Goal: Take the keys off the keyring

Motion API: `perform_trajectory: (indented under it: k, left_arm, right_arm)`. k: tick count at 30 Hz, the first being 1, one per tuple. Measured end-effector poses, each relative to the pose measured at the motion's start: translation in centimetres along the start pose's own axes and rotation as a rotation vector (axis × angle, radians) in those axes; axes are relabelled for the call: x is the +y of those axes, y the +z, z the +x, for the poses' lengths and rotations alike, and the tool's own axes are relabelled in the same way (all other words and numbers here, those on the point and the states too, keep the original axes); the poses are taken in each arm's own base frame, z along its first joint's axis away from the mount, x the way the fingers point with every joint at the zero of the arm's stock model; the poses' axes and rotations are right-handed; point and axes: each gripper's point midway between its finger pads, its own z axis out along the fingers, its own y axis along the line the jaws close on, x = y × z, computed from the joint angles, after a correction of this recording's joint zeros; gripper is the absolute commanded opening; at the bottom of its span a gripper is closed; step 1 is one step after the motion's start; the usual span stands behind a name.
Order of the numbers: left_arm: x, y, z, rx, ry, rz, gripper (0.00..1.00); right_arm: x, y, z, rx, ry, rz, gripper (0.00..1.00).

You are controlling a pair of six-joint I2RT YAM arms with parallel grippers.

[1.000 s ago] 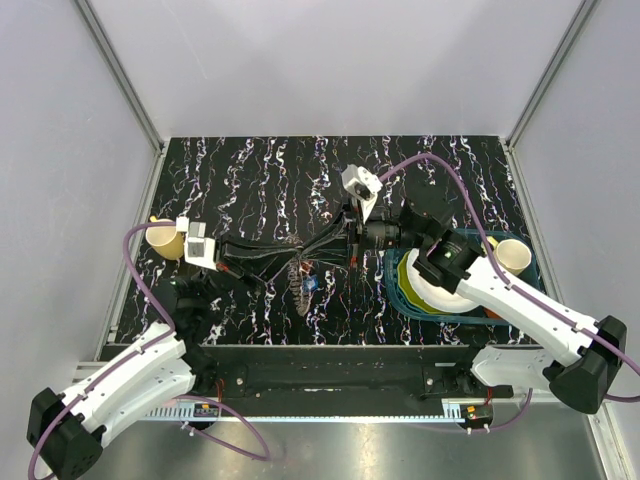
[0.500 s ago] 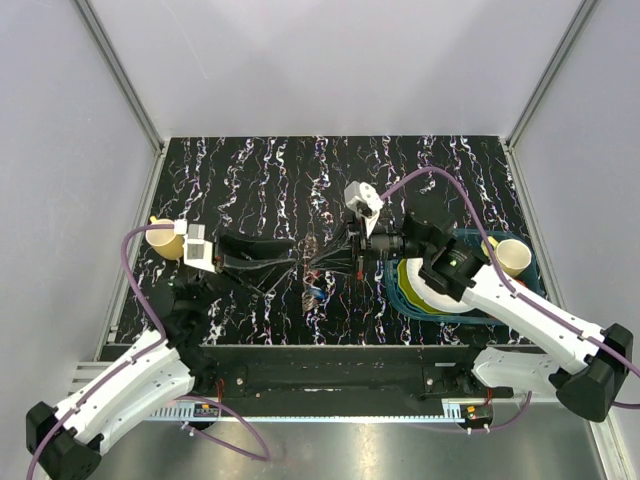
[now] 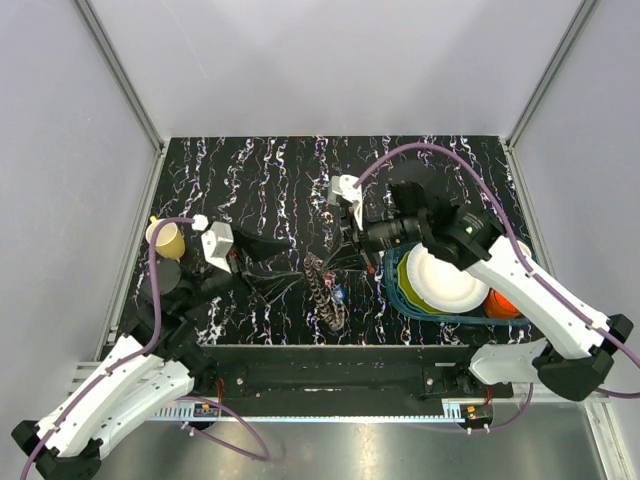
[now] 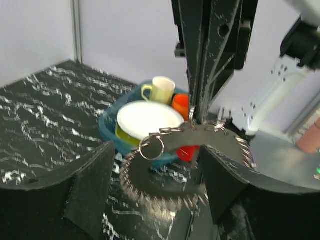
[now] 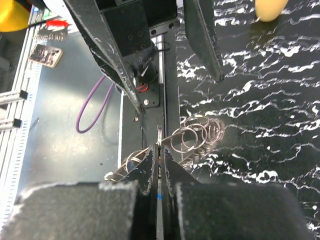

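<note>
The keyring (image 3: 325,290), a silvery ring fringed with small metal pieces, hangs tilted over the table's near middle. My right gripper (image 3: 343,255) is shut on its upper edge; the right wrist view shows the jaws (image 5: 160,152) pinched on the metal, with small loops of the keyring (image 5: 200,132) fanning to the right. A blue key (image 3: 341,294) shows at the ring's right side. My left gripper (image 3: 283,264) stands open just left of the ring. In the left wrist view its gripper (image 4: 156,155) brackets the keyring (image 4: 150,192) without touching it. A red piece (image 4: 187,151) shows through the ring.
A blue bin (image 3: 398,292) at the right holds a white plate (image 3: 445,280), a yellow-green bowl and an orange-red item (image 3: 500,303). A yellow cup (image 3: 165,238) stands at the left edge. Grey walls enclose the black marbled table (image 3: 250,180).
My left gripper opened and let go of the keyring. My right gripper shut on the ring and now carries it alone.
</note>
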Motion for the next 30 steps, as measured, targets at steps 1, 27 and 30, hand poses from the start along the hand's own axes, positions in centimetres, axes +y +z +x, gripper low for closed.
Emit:
perform_trajectory:
  k: [1, 27, 30]
  left_arm:
    - [0.0, -0.1, 0.4, 0.03, 0.006, 0.003, 0.65]
    - [-4.3, 1.0, 4.8, 0.266, -0.261, 0.327, 0.4]
    - [-4.5, 1.2, 4.6, 0.262, -0.271, 0.346, 0.38]
  right_arm:
    - [-0.1, 0.1, 0.1, 0.025, 0.009, -0.004, 0.0]
    - [0.8, 0.6, 4.4, 0.254, 0.112, -0.144, 0.0]
    - [0.6, 0.8, 4.5, 0.258, 0.105, -0.147, 0.0]
